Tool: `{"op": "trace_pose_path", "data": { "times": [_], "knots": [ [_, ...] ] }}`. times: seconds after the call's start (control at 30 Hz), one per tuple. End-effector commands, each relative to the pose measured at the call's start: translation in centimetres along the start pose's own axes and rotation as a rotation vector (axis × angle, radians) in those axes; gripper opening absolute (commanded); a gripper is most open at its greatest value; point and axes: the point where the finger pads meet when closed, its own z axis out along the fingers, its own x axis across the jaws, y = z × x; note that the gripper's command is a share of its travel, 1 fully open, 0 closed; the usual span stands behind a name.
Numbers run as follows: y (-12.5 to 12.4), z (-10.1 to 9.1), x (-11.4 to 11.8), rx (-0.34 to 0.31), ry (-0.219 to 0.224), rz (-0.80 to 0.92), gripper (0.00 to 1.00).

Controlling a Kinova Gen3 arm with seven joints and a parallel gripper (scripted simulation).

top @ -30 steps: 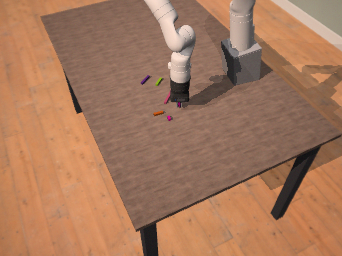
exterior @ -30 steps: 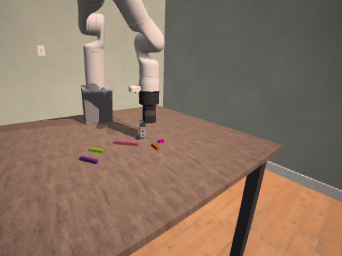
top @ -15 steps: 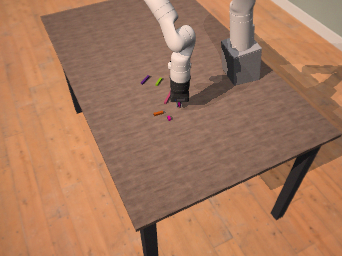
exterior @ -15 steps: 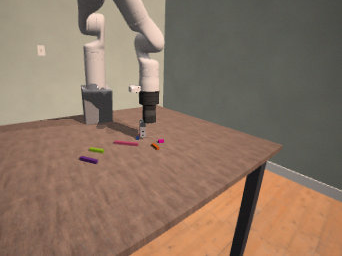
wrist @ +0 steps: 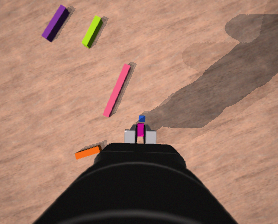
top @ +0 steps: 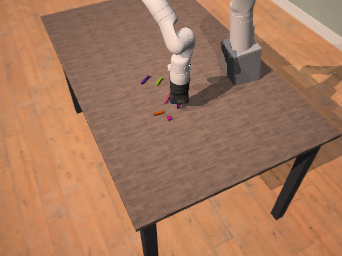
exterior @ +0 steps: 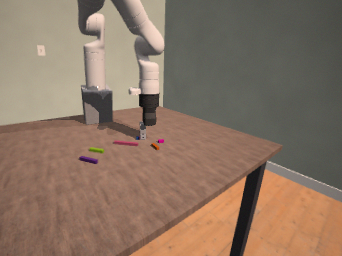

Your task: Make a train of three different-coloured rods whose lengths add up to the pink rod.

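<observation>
My gripper (exterior: 143, 135) (wrist: 140, 130) is shut on a magenta rod (wrist: 140, 130), low at the table top. The blue rod (wrist: 142, 118) (exterior: 138, 138) is just ahead of the held rod's far end; whether they touch is hard to tell. The pink rod (top: 167, 98) (exterior: 126, 143) (wrist: 117, 90) lies slanted beside them, apart. The orange rod (top: 158, 113) (exterior: 155, 146) (wrist: 87, 152) lies to the left of the gripper in the wrist view. The lime rod (top: 159, 81) (exterior: 96, 150) (wrist: 92, 32) and purple rod (top: 145, 79) (exterior: 88, 159) (wrist: 55, 23) lie farther off.
A second magenta rod (top: 169, 118) (exterior: 161, 141) lies near the orange rod and is out of sight in the wrist view. The arm's grey base block (top: 242, 61) (exterior: 97, 105) stands on the table, well away from the rods. The arm's shadow falls beside the gripper.
</observation>
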Motion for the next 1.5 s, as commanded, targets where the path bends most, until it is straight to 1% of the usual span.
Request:
{"op": "trace_pose_path", "data": {
  "times": [0.0, 1.33, 1.37, 1.43, 1.47],
  "knots": [
    [0.02, 0.13, 0.14, 0.0, 0.003, -0.001, 0.24],
    [0.02, 0.21, 0.14, 0.0, 0.003, -0.001, 0.24],
    [0.02, 0.21, 0.14, 0.0, 0.003, -0.001, 0.3],
    [0.02, 0.21, 0.14, 0.0, 0.003, -0.001, 0.3],
    [0.02, 0.21, 0.14, 0.0, 0.003, -0.001, 0.36]
  ]
}}
